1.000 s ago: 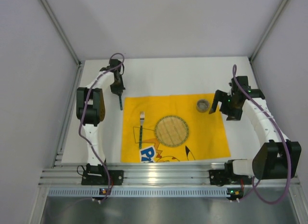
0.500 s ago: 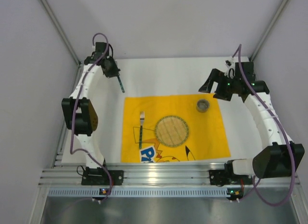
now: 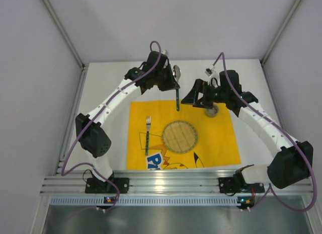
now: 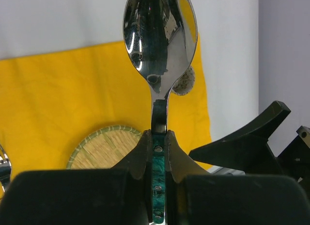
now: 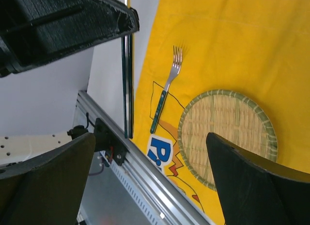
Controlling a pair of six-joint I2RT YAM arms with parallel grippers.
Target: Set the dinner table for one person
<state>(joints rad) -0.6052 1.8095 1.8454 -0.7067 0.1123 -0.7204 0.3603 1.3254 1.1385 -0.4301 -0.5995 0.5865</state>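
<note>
Spoon (image 4: 160, 41) clamped by its green handle between the closed fingers of the left claw (image 4: 158, 138); the polished bowl sticks out ahead of the fingertips and the rest of the handle runs back through the jaws; seen from above, the handle's free end hangs below this claw over the far edge of the yellow cloth (image 3: 221, 138), apparently clear of it, though the angle makes that hard to judge. The right claw (image 3: 197, 93) hangs just beside the left claw, spread wide, with nothing between its fingers (image 5: 261, 181). The dinner table (image 3: 100, 123) lies beneath both claws; its white top shows past the cloth on either side, and a ribbed rail (image 3: 166, 181) edges it on the side nearest the arm bases. A small speckled cup (image 3: 212, 110) sits on the cloth just behind the right claw, partly under that arm; a round woven mat (image 3: 179, 137) lies on the cloth below both claws, toward the bases; a fork (image 3: 147, 133) lies flat on the cloth beside the mat, on the left claw's side, its tines pointing toward that claw.
</note>
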